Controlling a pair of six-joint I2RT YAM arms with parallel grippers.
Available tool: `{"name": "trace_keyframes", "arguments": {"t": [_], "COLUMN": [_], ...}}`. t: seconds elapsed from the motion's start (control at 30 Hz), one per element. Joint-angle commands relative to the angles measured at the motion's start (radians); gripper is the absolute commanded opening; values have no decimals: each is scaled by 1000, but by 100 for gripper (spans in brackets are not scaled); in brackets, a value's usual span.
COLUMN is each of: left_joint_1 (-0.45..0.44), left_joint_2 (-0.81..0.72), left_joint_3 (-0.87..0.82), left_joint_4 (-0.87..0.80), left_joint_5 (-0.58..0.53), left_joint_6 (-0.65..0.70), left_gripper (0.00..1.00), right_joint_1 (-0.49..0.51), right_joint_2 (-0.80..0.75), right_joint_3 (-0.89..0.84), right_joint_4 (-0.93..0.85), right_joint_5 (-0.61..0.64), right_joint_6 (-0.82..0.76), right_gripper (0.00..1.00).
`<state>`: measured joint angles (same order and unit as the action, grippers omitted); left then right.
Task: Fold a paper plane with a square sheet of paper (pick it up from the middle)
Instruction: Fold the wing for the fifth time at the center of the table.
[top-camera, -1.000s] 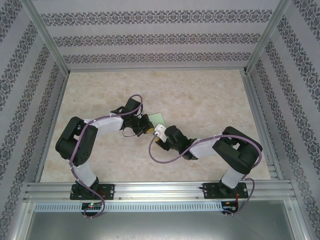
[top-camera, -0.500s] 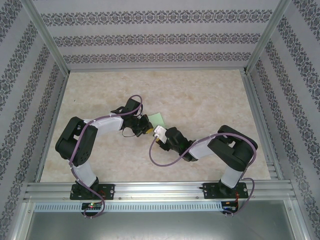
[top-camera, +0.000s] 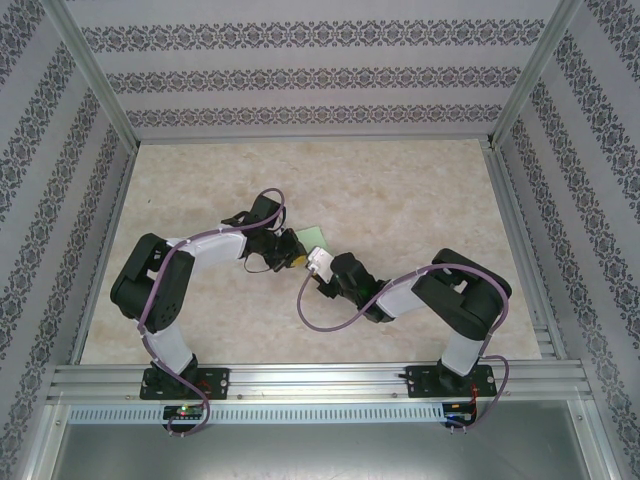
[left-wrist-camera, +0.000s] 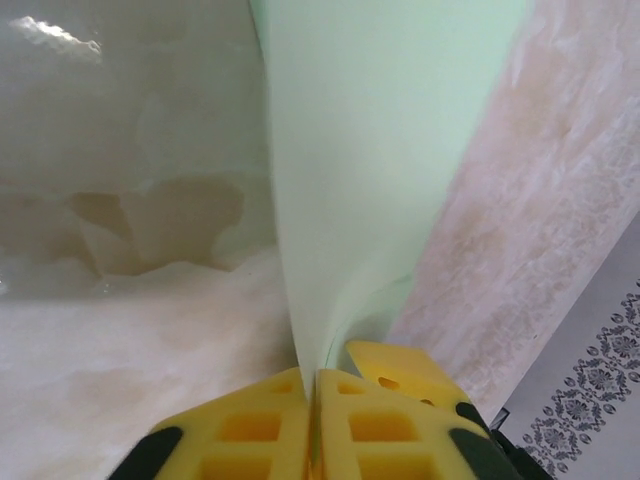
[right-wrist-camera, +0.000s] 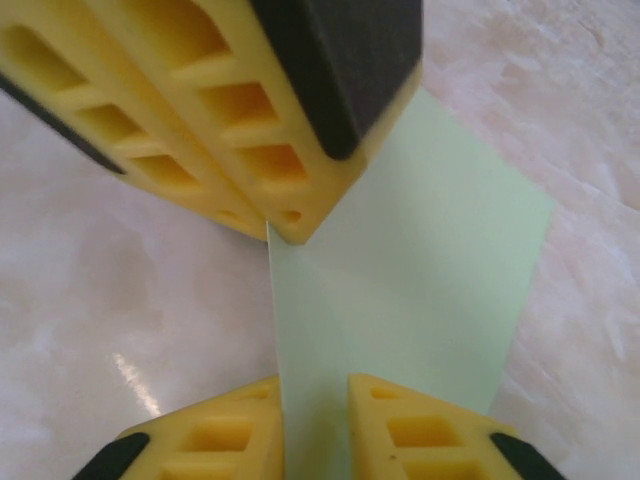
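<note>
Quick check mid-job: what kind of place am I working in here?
Probably a lab test cell, not a home: a marble-look table boxed in by an aluminium frame, with patterned wall panels on three sides.

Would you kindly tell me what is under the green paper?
Marbled tabletop shows around the green paper; the part directly beneath it is covered. The left end effector pinches the paper's edge.

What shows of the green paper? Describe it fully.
The square sheet of paper is thin, plain pale green and unmarked, held near the middle of the table. The left gripper is shut on one edge, pinching it into a narrow fold; it fans wider beyond. The right gripper straddles another edge, jaws not quite closed.
</note>
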<state>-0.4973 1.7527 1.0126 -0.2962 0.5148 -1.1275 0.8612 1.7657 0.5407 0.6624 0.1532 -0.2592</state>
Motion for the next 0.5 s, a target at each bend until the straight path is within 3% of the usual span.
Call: {"name": "trace_keyframes", "arguments": {"t": [0.0,0.23,0.47], "left_joint_1": [23,105,136], "left_joint_2": [-48,-83,-129], "left_joint_3": [42,62,27], "left_joint_4": [-49,-85,-39], "left_joint_5": [-4,-7,-11], "left_joint_6": [17,59,102], "left_gripper": [16,39,47], "right_joint_1": [-22,-75,-130], "right_joint_2": [-4,-31,-51], "right_joint_3": [-2,-19,-18], "right_joint_4": [33,29,31], "right_joint_5": [-26,-139,-279], "right_joint_6": [36,132,296], "right_gripper": [16,7,3]}}
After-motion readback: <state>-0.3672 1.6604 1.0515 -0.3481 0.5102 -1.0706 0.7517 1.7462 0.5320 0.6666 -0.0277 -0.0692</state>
